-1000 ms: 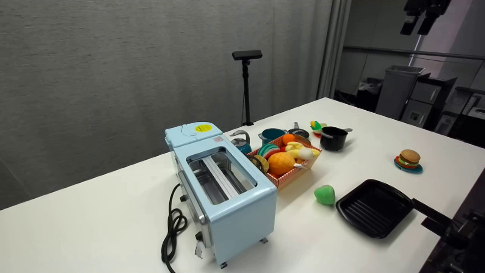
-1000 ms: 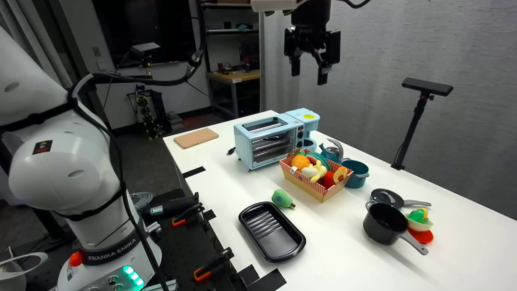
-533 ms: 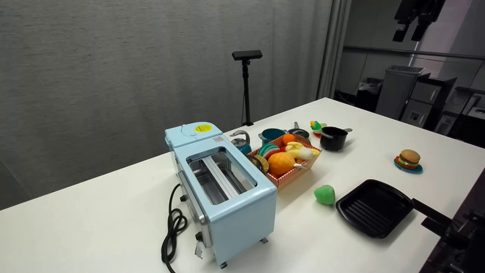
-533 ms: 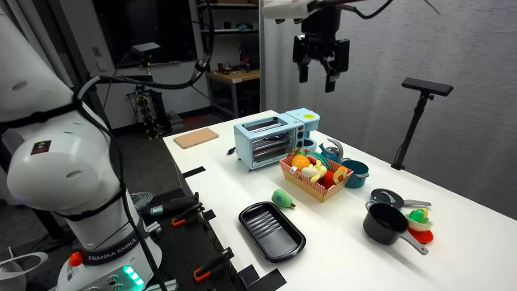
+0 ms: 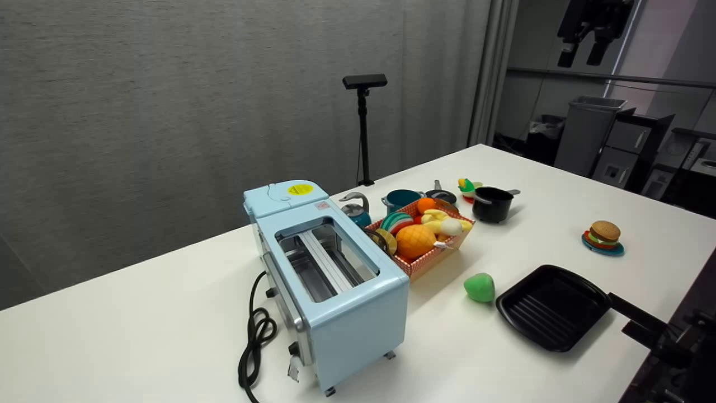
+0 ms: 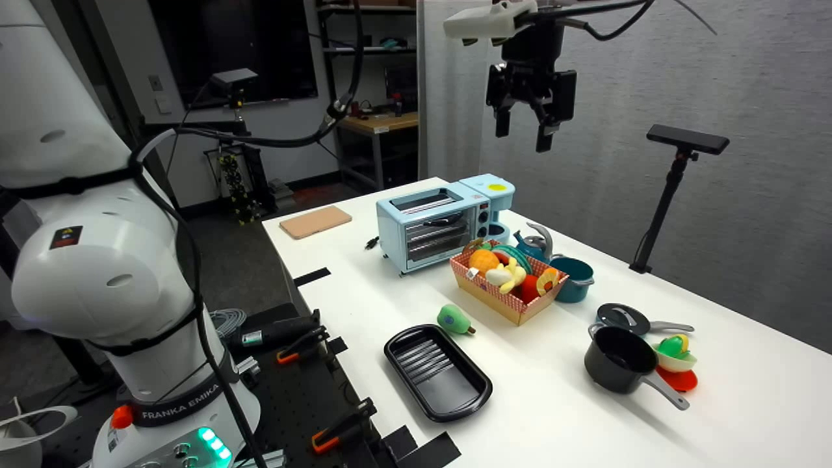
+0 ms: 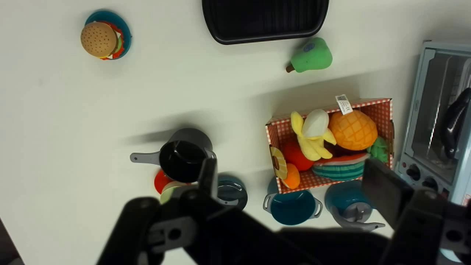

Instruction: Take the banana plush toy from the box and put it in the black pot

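Observation:
The banana plush toy is yellow with a white peeled top. It lies on top of other plush foods in the red-checkered open box, and it shows in both exterior views. The box's checkered inner wall shows in the wrist view. The black pot stands upright on the table with its grey handle out to the side; it also shows in the wrist view. My gripper is open and empty, high above the table, fingers pointing down. Its fingers stand wide apart in the wrist view.
The light blue toaster stands beside the box. A teal pot and a teal kettle are close behind the box. A green plush, a black grill pan and a toy burger lie on the table.
My open gripper has moved lower and sideways: leftward in one exterior picture, rightward in the opposite one. The objects on the table have not moved.

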Motion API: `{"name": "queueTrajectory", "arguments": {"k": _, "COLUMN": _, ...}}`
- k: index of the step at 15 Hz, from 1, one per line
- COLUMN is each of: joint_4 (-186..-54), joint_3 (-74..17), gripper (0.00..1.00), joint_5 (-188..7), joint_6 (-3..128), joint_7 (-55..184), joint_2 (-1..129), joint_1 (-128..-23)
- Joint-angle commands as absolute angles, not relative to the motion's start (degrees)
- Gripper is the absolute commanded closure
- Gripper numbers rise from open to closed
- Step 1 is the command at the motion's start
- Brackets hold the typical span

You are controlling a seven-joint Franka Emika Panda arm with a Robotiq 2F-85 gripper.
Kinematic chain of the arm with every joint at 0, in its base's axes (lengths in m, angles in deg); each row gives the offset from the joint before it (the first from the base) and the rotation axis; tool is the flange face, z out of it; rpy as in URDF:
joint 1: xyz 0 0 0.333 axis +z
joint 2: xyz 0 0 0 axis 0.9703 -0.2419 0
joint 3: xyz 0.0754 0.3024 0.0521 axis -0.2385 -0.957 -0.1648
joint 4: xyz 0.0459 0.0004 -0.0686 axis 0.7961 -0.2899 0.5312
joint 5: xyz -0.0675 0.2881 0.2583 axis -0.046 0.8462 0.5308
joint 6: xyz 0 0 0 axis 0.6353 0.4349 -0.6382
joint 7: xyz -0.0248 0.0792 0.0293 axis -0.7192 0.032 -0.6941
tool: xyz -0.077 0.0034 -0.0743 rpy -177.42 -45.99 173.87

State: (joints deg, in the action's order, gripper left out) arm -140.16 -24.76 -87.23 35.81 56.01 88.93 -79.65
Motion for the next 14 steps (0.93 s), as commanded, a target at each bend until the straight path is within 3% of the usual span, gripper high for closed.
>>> {"name": "queueTrajectory", "arguments": {"k": 1, "joint_4": -139.75, "joint_3": -25.36, "gripper": 0.00, "joint_5": -87.11, "joint_6": 35.60, "joint_7": 55.92, "joint_2": 88.73, "joint_1": -80.32}}
{"name": "queueTrajectory", "arguments": {"k": 7, "joint_4": -137.99, "joint_3": -25.64, "gripper": 0.00, "joint_5": -87.14, "joint_6": 35.54, "joint_7": 55.84, "joint_2": 86.57, "joint_1": -80.05}}
{"name": "queueTrajectory", "arguments": {"k": 14, "joint_4": -128.65, "joint_3": -26.67, "gripper": 0.00, "joint_5": -87.64, "joint_6": 32.04, "joint_7": 57.19, "joint_2": 68.47, "joint_1": -80.15}}
